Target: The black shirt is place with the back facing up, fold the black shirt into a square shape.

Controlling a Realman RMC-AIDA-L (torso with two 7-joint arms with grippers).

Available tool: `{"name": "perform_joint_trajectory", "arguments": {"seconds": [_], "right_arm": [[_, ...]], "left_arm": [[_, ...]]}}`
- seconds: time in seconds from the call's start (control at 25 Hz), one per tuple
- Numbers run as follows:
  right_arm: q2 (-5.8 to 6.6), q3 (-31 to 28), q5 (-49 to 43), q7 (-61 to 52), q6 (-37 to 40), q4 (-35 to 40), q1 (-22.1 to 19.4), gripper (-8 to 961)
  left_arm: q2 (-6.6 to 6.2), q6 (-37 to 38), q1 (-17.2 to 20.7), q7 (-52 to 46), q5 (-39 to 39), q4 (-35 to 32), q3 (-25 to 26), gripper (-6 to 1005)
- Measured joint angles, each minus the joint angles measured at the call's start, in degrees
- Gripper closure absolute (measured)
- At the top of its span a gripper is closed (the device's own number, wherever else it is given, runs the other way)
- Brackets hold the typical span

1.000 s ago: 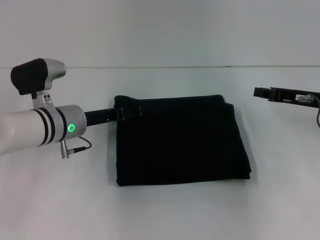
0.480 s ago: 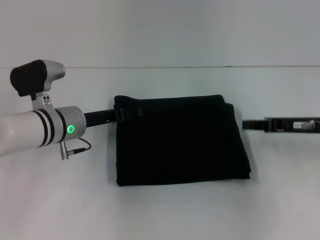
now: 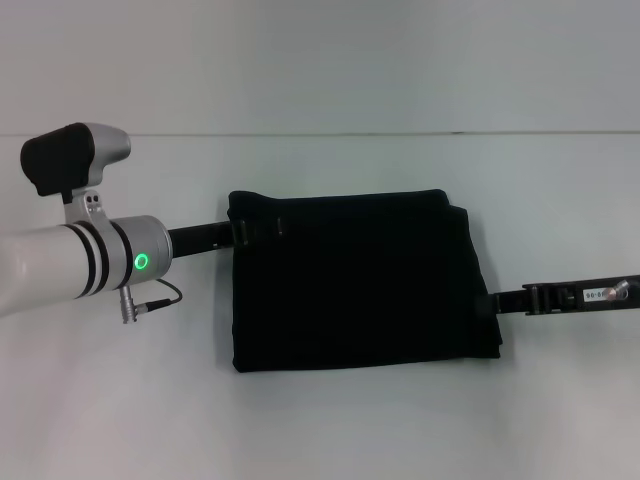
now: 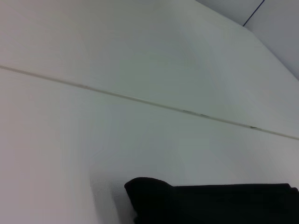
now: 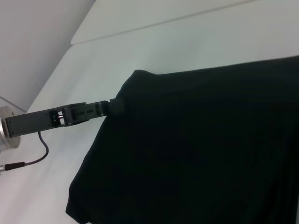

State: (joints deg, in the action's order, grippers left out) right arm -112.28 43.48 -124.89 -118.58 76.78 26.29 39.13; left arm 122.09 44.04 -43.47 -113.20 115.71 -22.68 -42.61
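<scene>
The black shirt [image 3: 360, 285] lies folded into a rough rectangle on the white table, its layered edges showing along the right side. My left gripper [image 3: 258, 227] reaches in from the left and is over the shirt's far left corner; the right wrist view shows the same left gripper [image 5: 113, 106] at that corner. My right gripper [image 3: 488, 303] comes in low from the right and meets the shirt's right edge near its front corner. In the left wrist view only the far edge of the shirt [image 4: 154, 196] shows.
The white table [image 3: 330, 430] extends on all sides of the shirt. A seam line [image 3: 400, 133] crosses the far side of the table. A cable [image 3: 150, 297] hangs from the left arm's wrist.
The right gripper has come down and moved left from beyond the shirt's far right to the shirt's right edge. The left gripper and the shirt have stayed put.
</scene>
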Motion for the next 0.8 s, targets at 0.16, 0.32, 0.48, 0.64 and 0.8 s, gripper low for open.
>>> {"name": "perform_joint_trajectory", "arguments": {"seconds": [0.16, 0.32, 0.48, 0.64, 0.8], "right_arm": [[0.21, 0.03, -0.05, -0.20, 0.11, -1.38, -0.08, 819], [0.26, -0.04, -0.69, -0.22, 0.43, -1.86, -0.27, 801], [0.65, -0.40, -0.80, -0.60, 0.65, -1.88, -0.88, 728], [1.00, -0.30, -0.80, -1.53, 0.82, -1.91, -1.37, 702], [1.01, -0.34, -0.81, -1.65, 1.12, -1.93, -1.52, 696]], "left_arm": [[0.11, 0.00, 0.18, 0.00, 0.03, 0.00, -0.08, 50], [0.17, -0.01, 0.35, 0.00, 0.05, 0.00, -0.06, 50], [0.17, -0.01, 0.37, 0.00, 0.05, 0.00, -0.07, 50], [0.17, -0.01, 0.31, 0.00, 0.03, 0.00, -0.07, 50], [0.17, -0.01, 0.27, 0.00, -0.10, 0.00, -0.17, 50]]}}
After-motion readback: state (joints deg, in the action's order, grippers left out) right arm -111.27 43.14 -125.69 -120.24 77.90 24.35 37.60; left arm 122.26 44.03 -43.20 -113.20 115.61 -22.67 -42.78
